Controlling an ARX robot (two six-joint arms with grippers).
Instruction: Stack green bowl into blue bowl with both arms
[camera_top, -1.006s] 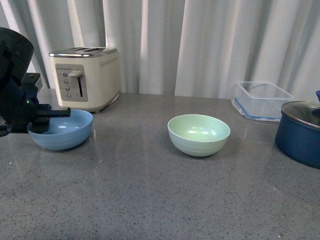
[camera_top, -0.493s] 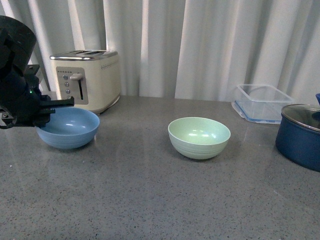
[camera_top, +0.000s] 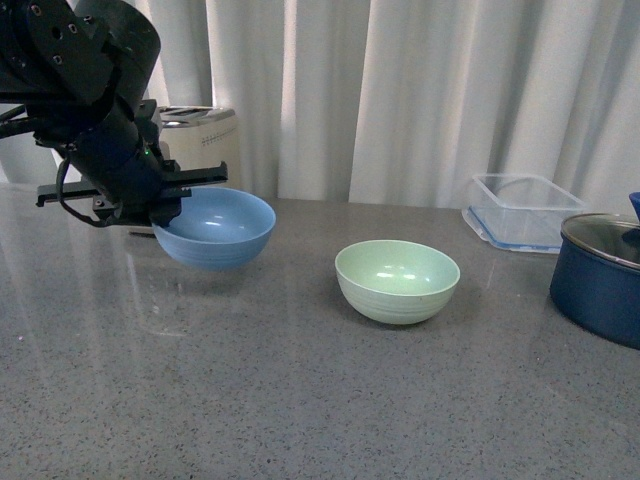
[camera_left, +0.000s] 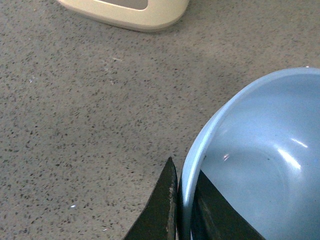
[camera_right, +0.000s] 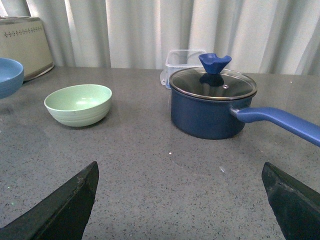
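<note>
Front view is mostly grey counter (camera_top: 300, 400), and the big left arm (camera_top: 90, 90) hangs over its far left side. The left gripper (camera_left: 181, 215) is clamped on the rim of the blue bowl (camera_top: 215, 228), with one finger (camera_left: 165, 210) outside the wall and one inside. The bowl seems to hang clear of the counter, though its underside is hard to read. The step in hand looks like carrying the blue bowl toward the middle. The green bowl (camera_top: 398, 280) sits upright on the counter, well apart from the left fingers on their right, and ahead-left of the right gripper (camera_right: 175, 200), whose fingers are spread wide and empty. Next, the blue bowl needs a flat landing, then the right fingers must take the green rim. The right arm is out of the front view, the toaster (camera_top: 205, 140) is mostly hidden behind the left arm, and the pot (camera_top: 600, 280) is cut off.
</note>
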